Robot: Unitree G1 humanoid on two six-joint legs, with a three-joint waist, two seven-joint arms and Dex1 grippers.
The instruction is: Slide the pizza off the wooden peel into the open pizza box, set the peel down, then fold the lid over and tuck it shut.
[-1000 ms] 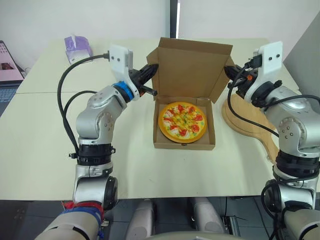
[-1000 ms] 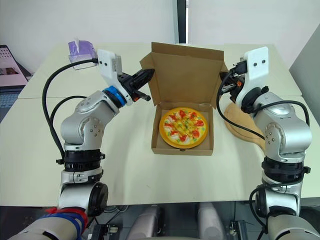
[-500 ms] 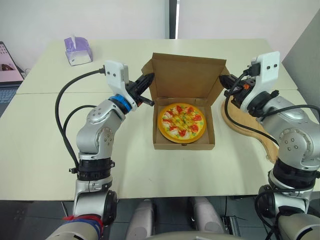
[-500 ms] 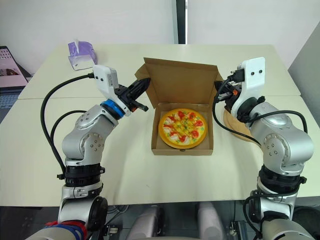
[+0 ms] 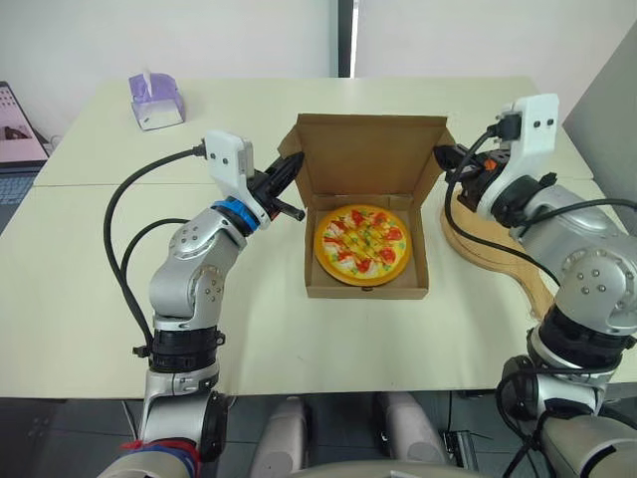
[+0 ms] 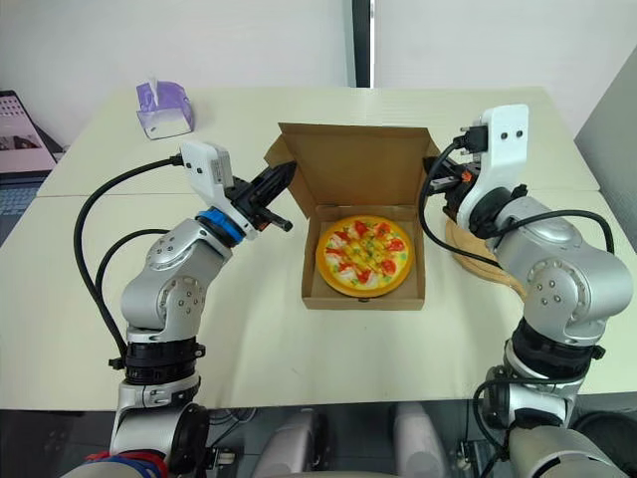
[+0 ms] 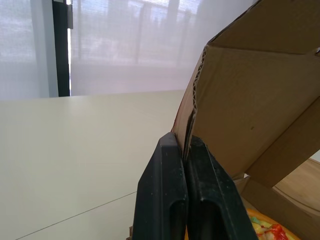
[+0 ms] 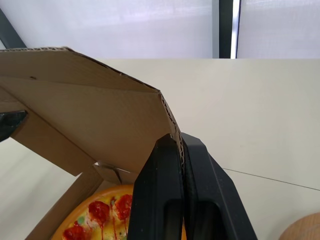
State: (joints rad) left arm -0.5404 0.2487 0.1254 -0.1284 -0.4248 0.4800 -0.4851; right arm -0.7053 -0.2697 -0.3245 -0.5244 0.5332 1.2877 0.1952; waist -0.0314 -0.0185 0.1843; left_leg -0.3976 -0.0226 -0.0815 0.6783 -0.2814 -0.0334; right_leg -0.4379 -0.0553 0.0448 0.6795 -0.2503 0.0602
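Observation:
The pizza [image 5: 362, 244] lies in the base of the cardboard box [image 5: 366, 291] at the table's middle. Behind it the lid [image 5: 366, 159] stands raised and tilts forward over the pizza. My left gripper [image 5: 292, 169] is shut on the lid's left side flap [image 7: 200, 95]; its fingers pinch the corrugated edge. My right gripper [image 5: 444, 156] is shut on the lid's right corner [image 8: 165, 107]. To the right of the box, the wooden peel [image 5: 498, 249] rests flat on the table, partly hidden by my right arm.
A purple tissue box [image 5: 155, 100] stands at the far left of the table. A laptop [image 5: 15, 129] sits beyond the left edge. A seam between two tabletops runs across at about the lid's height.
The lid has tipped forward and lower over the pizza. Both grippers have moved a little with it, still pinching its two sides.

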